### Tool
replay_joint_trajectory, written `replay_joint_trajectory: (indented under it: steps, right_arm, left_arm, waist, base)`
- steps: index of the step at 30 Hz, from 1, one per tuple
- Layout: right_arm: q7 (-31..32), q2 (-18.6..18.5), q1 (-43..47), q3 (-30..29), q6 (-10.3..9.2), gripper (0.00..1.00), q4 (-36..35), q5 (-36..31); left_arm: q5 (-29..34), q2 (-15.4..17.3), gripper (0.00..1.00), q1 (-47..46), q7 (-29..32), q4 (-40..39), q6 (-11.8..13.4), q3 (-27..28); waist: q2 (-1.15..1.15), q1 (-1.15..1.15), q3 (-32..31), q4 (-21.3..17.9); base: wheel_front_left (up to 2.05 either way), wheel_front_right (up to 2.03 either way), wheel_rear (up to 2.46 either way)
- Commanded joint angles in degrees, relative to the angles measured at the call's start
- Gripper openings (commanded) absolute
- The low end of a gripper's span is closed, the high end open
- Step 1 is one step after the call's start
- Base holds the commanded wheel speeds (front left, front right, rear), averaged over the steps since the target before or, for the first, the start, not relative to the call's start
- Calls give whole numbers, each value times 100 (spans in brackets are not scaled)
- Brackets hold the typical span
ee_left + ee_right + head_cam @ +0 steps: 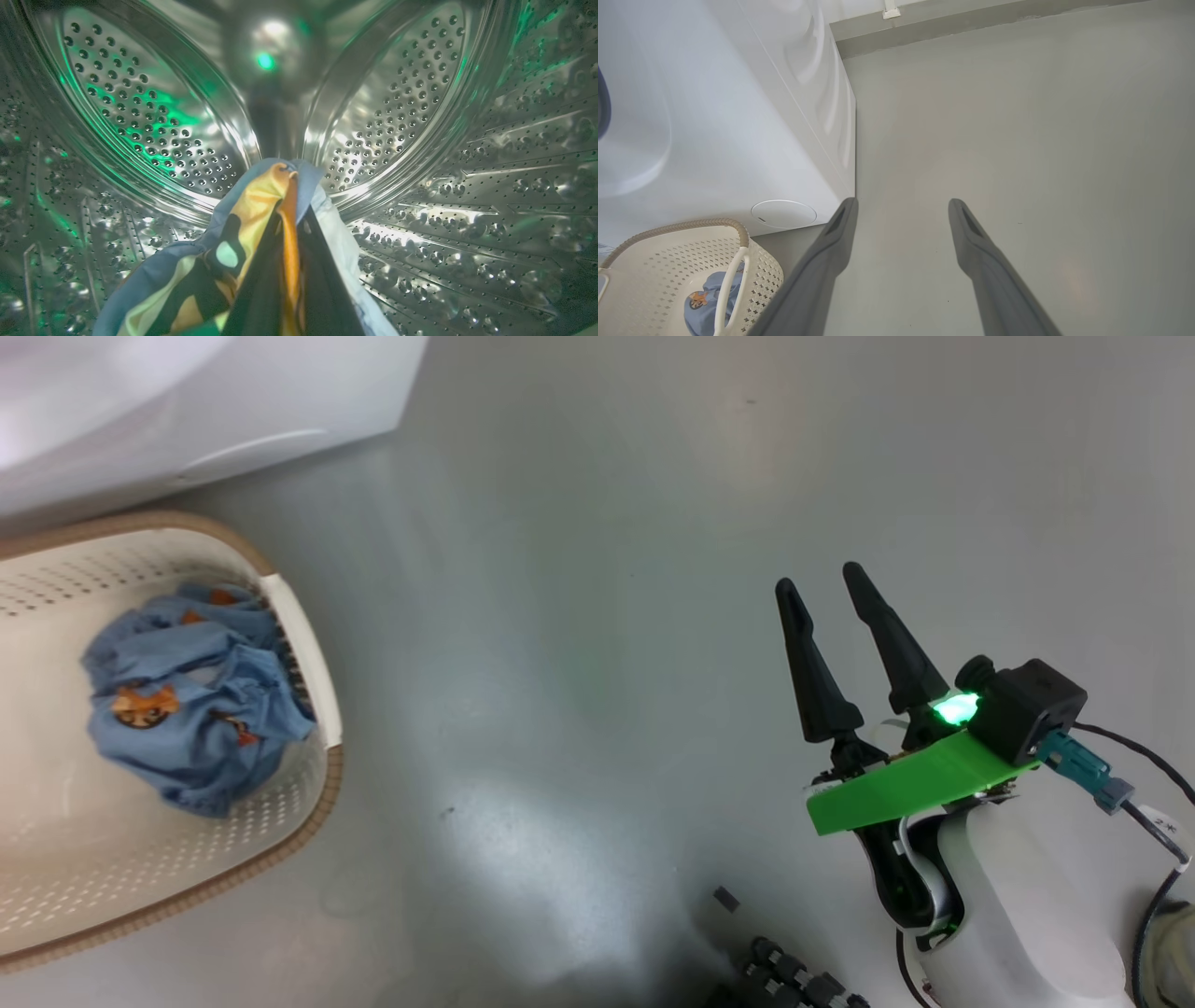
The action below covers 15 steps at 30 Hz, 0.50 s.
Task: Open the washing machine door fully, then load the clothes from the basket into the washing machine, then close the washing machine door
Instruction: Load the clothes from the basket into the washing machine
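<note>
Washing machine drum point(154, 130) interior: left gripper point(292, 219), jaws pinching 1 printed garment point(243, 242), rear wall straight ahead; right gripper point(818, 579) spread, basket point(308, 653) leftward.

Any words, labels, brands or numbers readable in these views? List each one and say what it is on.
No text can be read.
White cable tag at the head view's right edge: dark marks, too small to read.
Clothes in the basket: cartoon prints, no words.
Washing machine: plain white panels, no legible lettering.
</note>
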Motion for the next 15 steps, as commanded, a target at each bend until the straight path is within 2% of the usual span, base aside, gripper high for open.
replay_joint_trajectory:
  steps: [1, 4, 5, 6, 15]
  right_arm:
    - [-45, -23, 23, 125, 25, 100, -156, 65]
    - [-45, -22, 8, 139, 25, 100, -161, 114]
    - [-45, -22, 2, 143, 25, 100, -155, 124]
    - [-45, -22, -5, 146, 25, 100, -146, 131]
    - [-45, -21, -71, 180, 25, 100, -19, 133]
  left_arm:
    - [-30, 295, 0, -167, -60, -186, -21, 56]
    - [-100, 306, 0, -216, -68, -109, -25, 77]
    - [-106, 299, 47, -226, -40, -57, -26, 62]
    - [-122, 289, 100, -233, 2, 1, -27, 53]
    - [-325, 148, 100, 124, 464, 407, -35, -47]
  waist:
    - [0, -1, 151, -161]
    - [0, -1, 146, -160]
    - [0, -1, 137, -153]
    - [0, -1, 126, -145]
    - [0, -1, -214, -41]
  base:
    - [0, 0, 0]
    - [0, 0, 0]
    - [0, 0, 0]
    - [0, 0, 0]
    - [0, 0, 0]
